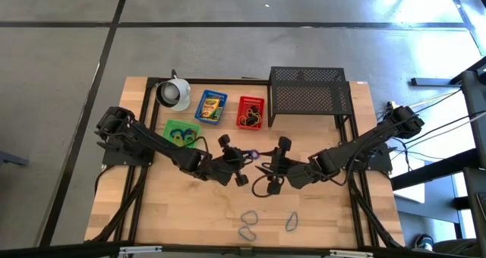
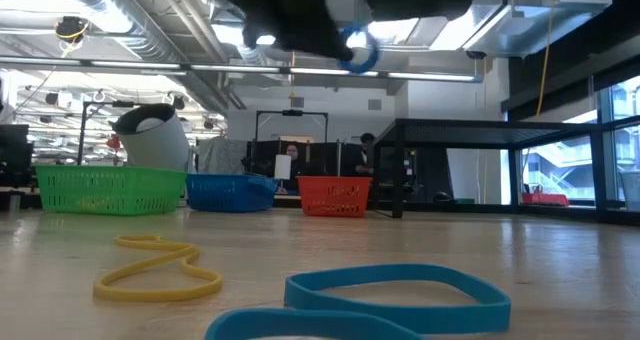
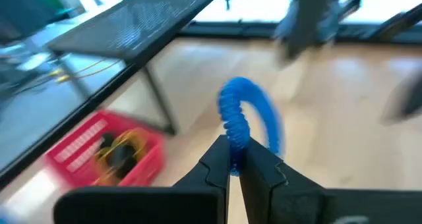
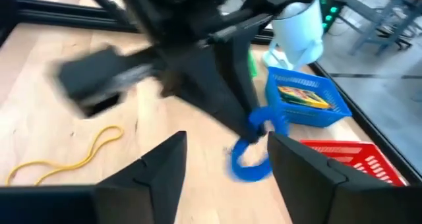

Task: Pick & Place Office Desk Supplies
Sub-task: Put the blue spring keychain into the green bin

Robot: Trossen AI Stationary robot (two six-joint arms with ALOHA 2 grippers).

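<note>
Baskets (image 1: 211,107): three; left hand (image 1: 244,153) pinches one blue band (image 3: 245,115).

Light wooden surface (image 1: 190,212) on a grey concrete floor (image 1: 228,53), dark seams crossing it. Large black wire-mesh rack (image 1: 307,91) at one o'clock from the surface's middle, standing on thin legs. White round cup-like object (image 1: 175,93) at eleven o'clock, near the far edge. Three small baskets in a row between cup and rack: green basket (image 1: 181,132) nearest the cup and a little closer in, blue basket (image 1: 212,108) at eleven o'clock, red basket (image 1: 250,112) just beside the rack. Beyond, seen level: ceiling ducts, windows, a dark frame.
</note>
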